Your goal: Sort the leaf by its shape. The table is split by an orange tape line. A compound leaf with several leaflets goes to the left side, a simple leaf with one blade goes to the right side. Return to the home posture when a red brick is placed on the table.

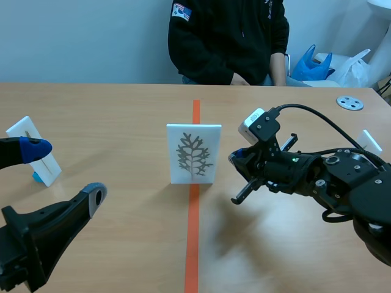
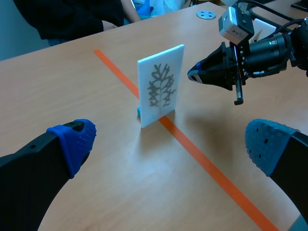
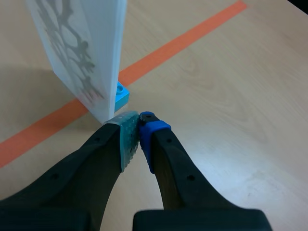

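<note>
Leaf card (image 1: 193, 152) stands on the tape line (image 1: 193, 244), mid worktop (image 1: 110, 110). Right end effector (image 3: 138, 126) is pinched shut at its 3 o'clock, so we'd push low toward 9 to avoid tipping. Left end effector (image 2: 168, 142) gapes wide.

Black left claw (image 2: 171, 142) (blue dotted pads (image 2: 74, 139))

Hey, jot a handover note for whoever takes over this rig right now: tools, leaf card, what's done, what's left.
Left tool: open, low on the left side, holding nothing.
Right tool: shut on nothing, tip by the lower edge of the leaf card.
The leaf card stands upright on the orange tape line, unsorted; its branched leaf looks compound.
To do: move it to the left side. No red brick in view.
</note>
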`<move>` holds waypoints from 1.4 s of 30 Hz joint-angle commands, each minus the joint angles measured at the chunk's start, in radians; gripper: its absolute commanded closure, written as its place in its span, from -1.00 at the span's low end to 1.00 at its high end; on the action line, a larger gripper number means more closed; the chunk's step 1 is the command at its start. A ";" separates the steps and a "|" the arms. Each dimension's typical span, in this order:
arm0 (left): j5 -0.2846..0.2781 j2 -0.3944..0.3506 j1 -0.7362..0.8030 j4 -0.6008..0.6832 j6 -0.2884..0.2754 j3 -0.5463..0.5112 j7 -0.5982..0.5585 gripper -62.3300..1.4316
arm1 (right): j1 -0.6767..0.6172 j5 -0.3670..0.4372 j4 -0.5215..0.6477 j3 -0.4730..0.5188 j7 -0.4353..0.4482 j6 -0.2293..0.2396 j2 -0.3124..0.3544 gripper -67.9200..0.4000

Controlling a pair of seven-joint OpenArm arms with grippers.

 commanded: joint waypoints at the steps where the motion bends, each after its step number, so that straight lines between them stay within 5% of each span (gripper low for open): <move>1: -0.006 0.005 -0.003 0.010 -0.001 0.002 -0.011 -1.00 | 0.079 -0.009 0.013 -0.087 0.011 0.002 0.026 0.96; 25: -0.006 0.005 -0.003 0.010 -0.001 0.002 -0.011 -1.00 | 0.080 -0.011 0.013 -0.090 0.011 0.004 0.040 0.96; 34: -0.006 0.005 -0.003 0.010 -0.001 0.002 -0.011 -1.00 | 0.070 -0.003 0.057 -0.089 0.030 0.056 0.150 0.96; 42: -0.006 0.005 -0.003 0.010 -0.001 0.002 -0.010 -1.00 | -0.008 0.051 0.238 -0.024 0.012 0.091 0.264 0.96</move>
